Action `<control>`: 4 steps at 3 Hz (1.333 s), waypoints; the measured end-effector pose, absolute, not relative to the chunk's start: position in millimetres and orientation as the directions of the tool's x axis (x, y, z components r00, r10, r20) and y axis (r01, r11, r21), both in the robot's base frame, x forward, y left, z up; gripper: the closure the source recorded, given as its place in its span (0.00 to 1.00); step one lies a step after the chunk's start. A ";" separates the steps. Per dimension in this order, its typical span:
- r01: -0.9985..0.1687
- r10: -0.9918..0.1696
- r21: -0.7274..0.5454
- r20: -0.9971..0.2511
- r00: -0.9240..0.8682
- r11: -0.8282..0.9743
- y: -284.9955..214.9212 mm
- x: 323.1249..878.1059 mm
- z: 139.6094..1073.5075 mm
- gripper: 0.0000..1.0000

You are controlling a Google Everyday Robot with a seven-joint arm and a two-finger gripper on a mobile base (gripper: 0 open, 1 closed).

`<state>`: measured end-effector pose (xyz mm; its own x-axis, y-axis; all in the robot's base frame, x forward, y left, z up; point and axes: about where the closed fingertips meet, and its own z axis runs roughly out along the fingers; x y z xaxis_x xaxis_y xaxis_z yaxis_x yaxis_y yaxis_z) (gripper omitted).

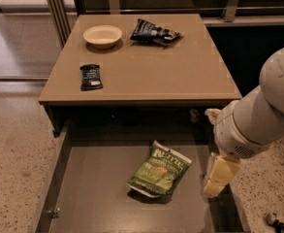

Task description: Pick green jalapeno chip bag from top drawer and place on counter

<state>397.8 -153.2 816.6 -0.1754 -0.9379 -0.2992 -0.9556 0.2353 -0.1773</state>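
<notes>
The green jalapeno chip bag (160, 171) lies flat on the bottom of the open top drawer (93, 193), a little right of its middle, with white "Kettle" lettering facing up. The tan counter (146, 69) is above the drawer. My gripper (218, 176) hangs from the white arm (260, 115) over the drawer's right side, to the right of the bag and apart from it. It holds nothing that I can see.
On the counter are a cream bowl (102, 35) at the back left, a dark navy chip bag (153, 32) at the back centre, and a small dark blue bar wrapper (90, 76) near the left front. Speckled floor lies on both sides of the drawer.
</notes>
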 end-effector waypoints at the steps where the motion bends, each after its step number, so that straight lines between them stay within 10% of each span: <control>1: -0.951 -0.936 -0.188 -0.302 -0.182 0.246 -141.0 389.8 760.5 0.00; 4: -0.970 -0.918 -0.108 -0.360 -0.166 0.218 -116.6 386.2 712.0 0.00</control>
<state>386.2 -116.6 712.0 -0.1660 -0.9182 -0.3597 -0.9700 0.2177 -0.1082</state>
